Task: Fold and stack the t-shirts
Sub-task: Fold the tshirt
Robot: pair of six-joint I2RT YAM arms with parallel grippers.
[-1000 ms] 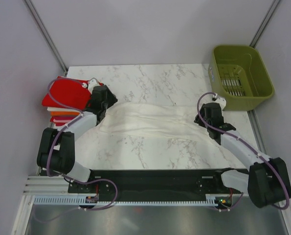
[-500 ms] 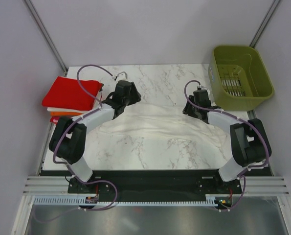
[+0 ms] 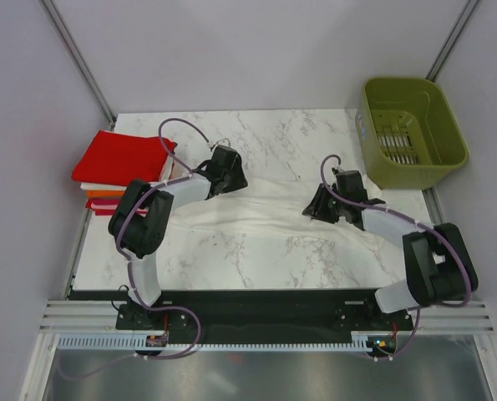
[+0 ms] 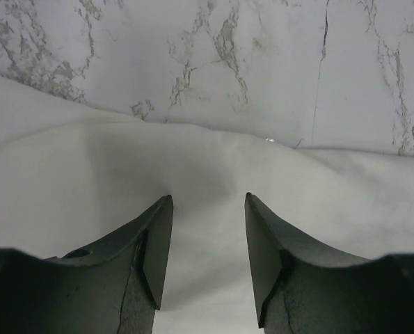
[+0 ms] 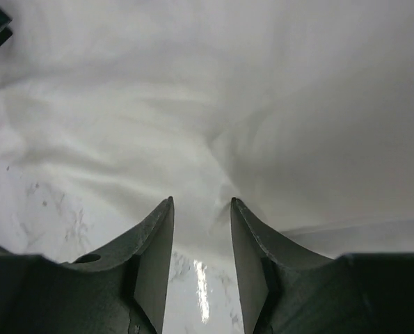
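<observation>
Reaching in from both sides over the large plain white t-shirt [image 3: 265, 209], spread unfolded as a soft, rumpled band running left to right across the middle of the table [image 3: 256, 134], a smooth, glossy top patterned as white marble with grey veins. Bending the left arm [image 3: 181, 190] in toward the shirt's far edge near its left end. Holding the left gripper [image 4: 208, 197] about half open with nothing pinched, and pointing its two dark, matte, wedge-shaped fingers [image 4: 151, 264] at a shallow, shadowed dip in the cloth just short of the bare marble beyond. Angling the right arm [image 3: 382, 219] across to the shirt's right end. Carrying the right gripper [image 5: 201, 200] with jaws likewise parted and gripping nothing, facing deep, soft folds of white fabric, with a strip of shiny marble showing beneath the tips. Showing the folded t-shirts [image 3: 106, 180] stacked at the table's far left edge, beside the white shirt's left end, with a flat red t-shirt [image 3: 119, 159] on top and an orange t-shirt [image 3: 106, 195] peeking out at the near side below it. Showing also, at the far right corner, the olive-green plastic basket [image 3: 411, 125], a rounded rectangular tub with a slotted floor.
</observation>
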